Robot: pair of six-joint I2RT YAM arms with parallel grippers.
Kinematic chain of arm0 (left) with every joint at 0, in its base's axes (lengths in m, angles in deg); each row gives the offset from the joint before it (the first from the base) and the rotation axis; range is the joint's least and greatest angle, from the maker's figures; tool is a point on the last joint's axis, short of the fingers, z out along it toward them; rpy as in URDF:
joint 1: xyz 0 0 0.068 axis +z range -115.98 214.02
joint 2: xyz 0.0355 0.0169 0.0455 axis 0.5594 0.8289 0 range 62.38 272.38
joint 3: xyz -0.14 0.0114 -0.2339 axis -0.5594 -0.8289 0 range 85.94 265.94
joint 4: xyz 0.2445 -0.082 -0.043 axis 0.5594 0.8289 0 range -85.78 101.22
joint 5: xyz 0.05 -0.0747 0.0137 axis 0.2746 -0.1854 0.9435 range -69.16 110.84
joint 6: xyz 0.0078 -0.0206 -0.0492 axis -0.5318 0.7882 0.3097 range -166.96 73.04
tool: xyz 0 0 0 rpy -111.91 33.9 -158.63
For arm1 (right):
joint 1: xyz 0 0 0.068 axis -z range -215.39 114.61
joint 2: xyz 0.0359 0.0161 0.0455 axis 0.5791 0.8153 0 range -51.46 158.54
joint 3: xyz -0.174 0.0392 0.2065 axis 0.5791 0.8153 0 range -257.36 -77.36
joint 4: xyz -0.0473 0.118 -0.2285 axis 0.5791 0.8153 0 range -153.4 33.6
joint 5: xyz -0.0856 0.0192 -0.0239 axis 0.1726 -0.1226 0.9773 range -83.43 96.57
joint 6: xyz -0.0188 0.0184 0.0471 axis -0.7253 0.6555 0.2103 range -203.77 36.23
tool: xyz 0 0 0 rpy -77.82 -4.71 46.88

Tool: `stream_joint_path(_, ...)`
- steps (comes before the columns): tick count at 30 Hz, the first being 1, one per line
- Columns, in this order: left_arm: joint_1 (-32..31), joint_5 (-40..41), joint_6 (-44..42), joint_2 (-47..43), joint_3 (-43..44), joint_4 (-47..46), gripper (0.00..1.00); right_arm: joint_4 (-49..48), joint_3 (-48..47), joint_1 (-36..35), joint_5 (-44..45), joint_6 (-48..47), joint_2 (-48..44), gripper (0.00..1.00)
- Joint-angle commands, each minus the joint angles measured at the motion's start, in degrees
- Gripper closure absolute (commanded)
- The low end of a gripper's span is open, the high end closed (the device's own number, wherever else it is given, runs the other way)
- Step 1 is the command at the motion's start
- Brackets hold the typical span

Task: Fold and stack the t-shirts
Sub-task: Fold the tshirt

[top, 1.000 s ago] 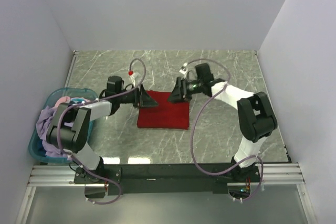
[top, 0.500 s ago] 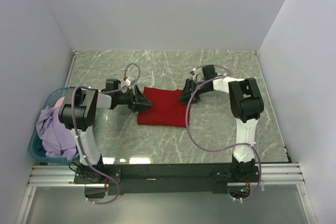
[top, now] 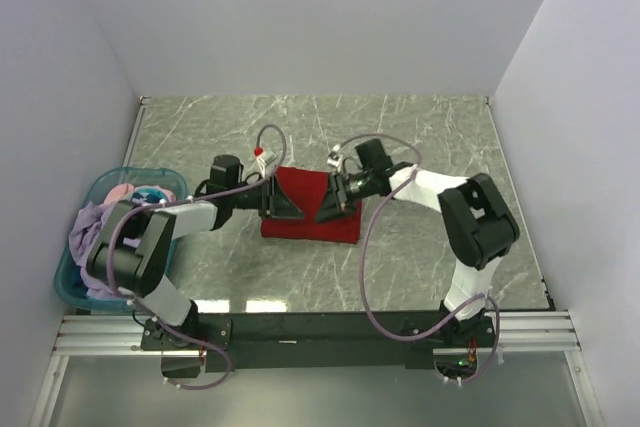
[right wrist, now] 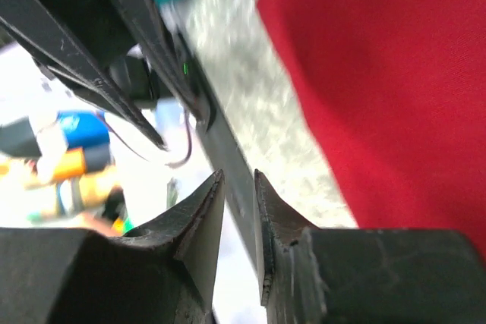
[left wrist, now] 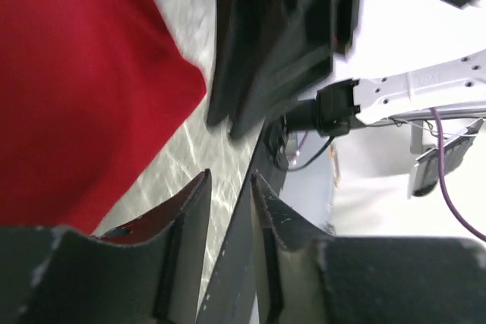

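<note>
A red folded t-shirt (top: 312, 229) lies flat on the marble table, in the middle. My left gripper (top: 292, 209) hovers over its left half and my right gripper (top: 328, 209) over its right half, tips close together and facing each other. In the left wrist view the jaws (left wrist: 230, 177) stand a thin gap apart with nothing between them, and the shirt (left wrist: 76, 73) is to the left. In the right wrist view the jaws (right wrist: 238, 174) are likewise nearly closed and empty, with the shirt (right wrist: 395, 73) to the right.
A teal basket (top: 108, 179) with lilac, pink and blue clothes stands at the table's left edge. White walls close in the table at the back and both sides. Cables loop above both arms.
Both grippers have moved from the shirt's far corners inward and toward me, over the shirt's middle. The shirt stays folded in the same spot.
</note>
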Motion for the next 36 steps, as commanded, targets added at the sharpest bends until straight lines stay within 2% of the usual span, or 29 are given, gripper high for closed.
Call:
stream_joint_path(1, -0.69, 0.19, 3.43, 5.75, -3.25, -3.84, 0.67, -2.80, 1.66, -2.47, -1.22, 1.85, 4.61, 0.71)
stream_joint_path(7, 2.37, 2.91, -0.70, 18.49, 0.00, 0.03, 0.68, 0.98, 0.52, 0.33, 1.14, -2.81, 16.83, 0.74)
stream_joint_path(12, 5.72, 3.44, -2.00, 22.83, 0.26, 1.43, 0.66, 5.35, 1.66, 5.34, 3.78, -7.10, 19.14, 0.74)
stream_joint_path(15, 6.25, 3.45, -2.71, 21.87, -1.05, 2.13, 0.64, 10.46, 2.19, 7.02, 5.71, -12.03, 17.39, 0.74)
stream_joint_path(20, 7.21, 1.52, -6.75, 15.02, -1.67, 7.05, 0.62, 19.94, 2.28, 7.55, 9.05, -21.41, 9.40, 0.74)
stream_joint_path(24, 7.21, -0.24, -9.74, 5.72, 0.16, 12.31, 0.61, 26.11, 0.00, 7.37, 9.07, -26.01, 2.73, 0.74)
stream_joint_path(28, 7.21, -0.69, -12.03, 1.31, 4.73, 15.66, 0.59, 30.68, -1.94, 5.27, 7.84, -29.52, 0.61, 0.74)
stream_joint_path(32, 6.86, -0.60, -9.85, 3.31, 7.99, 13.57, 0.60, 28.51, -0.89, 2.81, 6.07, -28.04, 1.12, 0.73)
stream_joint_path(36, 5.90, 0.37, -7.47, 7.70, 5.64, 9.61, 0.61, 26.21, 0.60, 2.27, 6.42, -27.59, 6.82, 0.74)
